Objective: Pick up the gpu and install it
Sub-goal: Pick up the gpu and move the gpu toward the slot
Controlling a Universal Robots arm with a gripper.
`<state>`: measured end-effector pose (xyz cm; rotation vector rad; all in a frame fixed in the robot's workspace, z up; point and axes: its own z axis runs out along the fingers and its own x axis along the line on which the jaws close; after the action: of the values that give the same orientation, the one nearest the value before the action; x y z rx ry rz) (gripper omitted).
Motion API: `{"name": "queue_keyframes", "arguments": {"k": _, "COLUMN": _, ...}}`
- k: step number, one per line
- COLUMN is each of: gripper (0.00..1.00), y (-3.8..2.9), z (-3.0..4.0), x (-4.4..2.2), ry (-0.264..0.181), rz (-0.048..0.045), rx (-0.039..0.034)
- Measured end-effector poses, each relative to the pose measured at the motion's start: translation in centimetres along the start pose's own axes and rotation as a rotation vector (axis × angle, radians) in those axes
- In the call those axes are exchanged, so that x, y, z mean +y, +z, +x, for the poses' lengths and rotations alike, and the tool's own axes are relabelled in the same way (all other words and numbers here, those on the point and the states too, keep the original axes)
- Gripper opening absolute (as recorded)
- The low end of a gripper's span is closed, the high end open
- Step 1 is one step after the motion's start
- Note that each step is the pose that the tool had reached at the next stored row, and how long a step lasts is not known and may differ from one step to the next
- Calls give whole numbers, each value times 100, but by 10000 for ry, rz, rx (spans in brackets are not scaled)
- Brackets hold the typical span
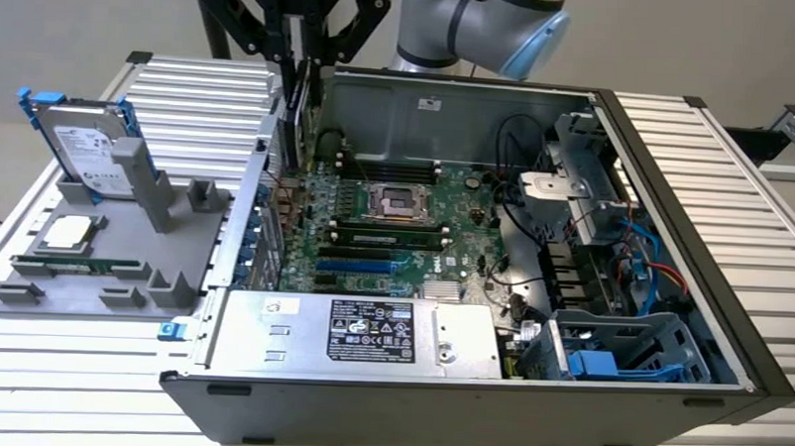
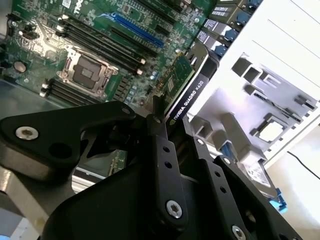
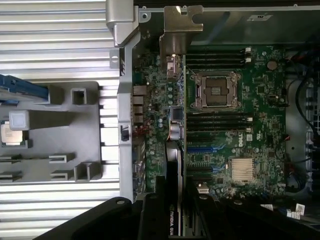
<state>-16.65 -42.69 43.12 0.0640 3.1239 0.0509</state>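
The gpu (image 2: 186,95) hangs on edge in the gripper (image 2: 172,117), whose black fingers (image 2: 161,150) are closed against its two faces. In the exterior view the card (image 1: 294,115) stands upright inside the open computer case (image 1: 664,173), over the motherboard (image 1: 397,233) and close to the case wall on that view's left. I can't tell whether it touches a slot. Outside that wall, a grey tray (image 1: 52,270) holds a hard drive (image 1: 90,143).

White lettering is being displayed along the black edge of the gpu (image 2: 187,97); printed labels are being carried by the power supply (image 1: 301,334) and the hard drive (image 1: 89,153).
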Motion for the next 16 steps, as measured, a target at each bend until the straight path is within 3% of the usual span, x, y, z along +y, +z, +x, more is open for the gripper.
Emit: {"name": "queue_keyframes", "arguments": {"k": 16, "gripper": 0, "y": 3, "z": -163, "x": 14, "ry": 0, "rz": 0, "rx": 0}}
